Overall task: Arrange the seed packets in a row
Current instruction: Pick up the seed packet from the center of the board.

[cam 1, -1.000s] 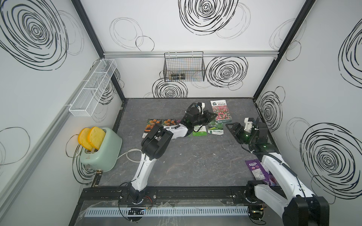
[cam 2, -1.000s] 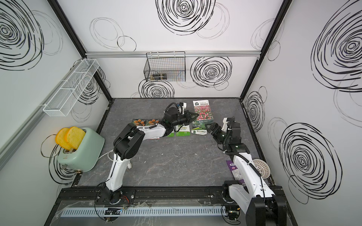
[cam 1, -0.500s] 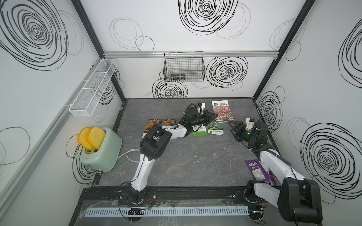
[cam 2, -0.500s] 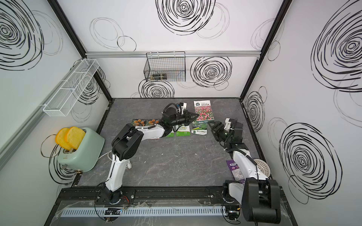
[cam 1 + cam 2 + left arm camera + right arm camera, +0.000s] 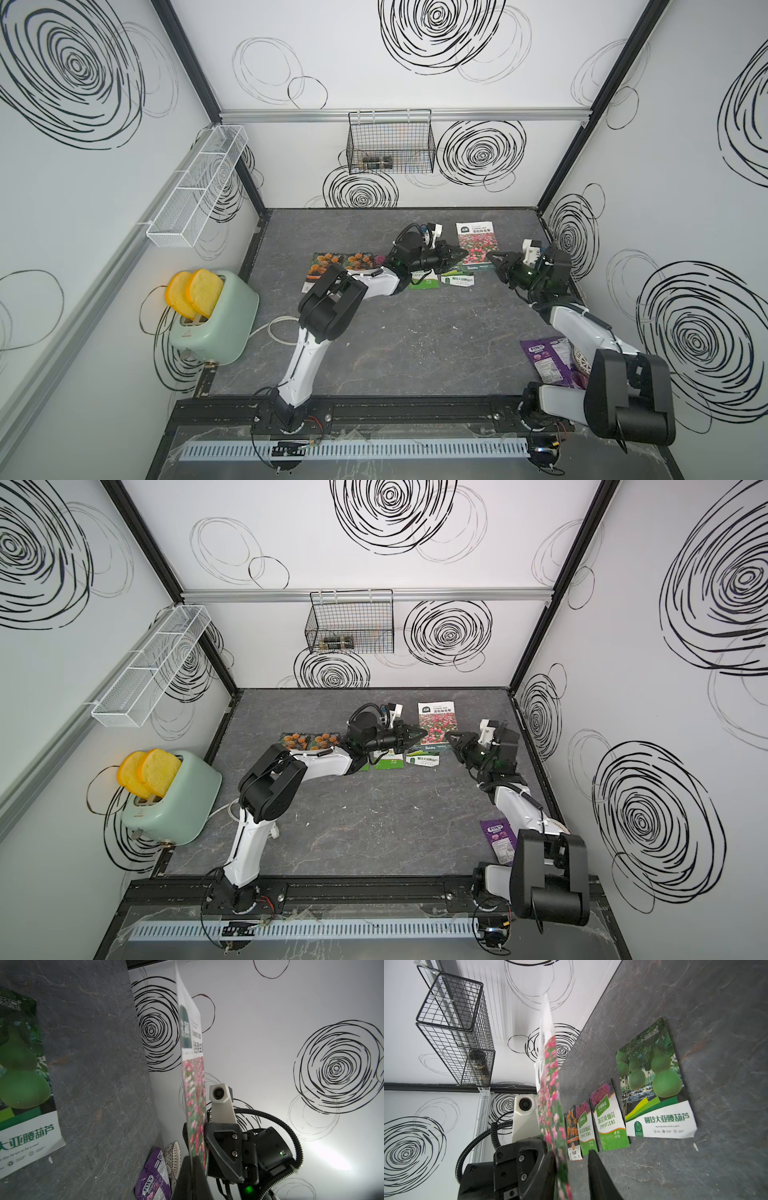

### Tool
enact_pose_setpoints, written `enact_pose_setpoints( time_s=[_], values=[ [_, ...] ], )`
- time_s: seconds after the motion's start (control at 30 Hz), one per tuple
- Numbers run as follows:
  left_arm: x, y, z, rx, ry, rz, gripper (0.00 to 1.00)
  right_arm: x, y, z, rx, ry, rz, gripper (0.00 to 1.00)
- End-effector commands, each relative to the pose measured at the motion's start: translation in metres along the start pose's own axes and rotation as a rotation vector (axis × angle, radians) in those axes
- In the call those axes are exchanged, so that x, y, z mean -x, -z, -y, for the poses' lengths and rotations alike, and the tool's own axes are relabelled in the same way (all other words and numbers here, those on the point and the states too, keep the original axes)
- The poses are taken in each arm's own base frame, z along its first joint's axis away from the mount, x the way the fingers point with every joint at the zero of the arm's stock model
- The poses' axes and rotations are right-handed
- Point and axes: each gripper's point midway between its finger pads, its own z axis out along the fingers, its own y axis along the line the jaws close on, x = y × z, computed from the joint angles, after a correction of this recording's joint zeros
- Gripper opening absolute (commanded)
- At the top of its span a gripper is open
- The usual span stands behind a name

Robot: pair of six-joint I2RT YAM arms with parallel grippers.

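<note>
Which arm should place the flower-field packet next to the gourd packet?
Right, likely. The right gripper brackets the flower-field packet, and the row's open end, beside the gourd packet, lies on its side.

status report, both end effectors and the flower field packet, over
Left end effector shut on flower-field packet, held off the table. Right end effector open, jaws either side of it. Purple pouch by right arm, well away.

The surface (image 5: 415,332) looks like dark grey matt stone, veined and flecked with pale scuffs. The seed packets (image 5: 609,1120) are smooth printed film with a soft gloss, the flower-field packet (image 5: 193,1095) thin, while the purple snack pouch (image 5: 544,361) is crinkled and shinier. The toaster (image 5: 216,316) has a smooth satin mint shell; the basket (image 5: 390,141) is black wire.
</note>
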Motion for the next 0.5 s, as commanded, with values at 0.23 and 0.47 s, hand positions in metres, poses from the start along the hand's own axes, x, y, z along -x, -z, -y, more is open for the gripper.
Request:
enact_pose_setpoints(
  time_s=[0.23, 0.47],
  values=[
    [0.006, 0.015, 0.017, 0.002, -0.06, -0.039, 0.0, 0.018, -0.001, -0.03, 0.018, 0.225, -0.038, 0.05],
    [0.011, 0.017, 0.013, 0.026, -0.085, -0.04, 0.0, 0.016, -0.006, -0.014, -0.064, 0.291, -0.072, 0.0]
  ],
)
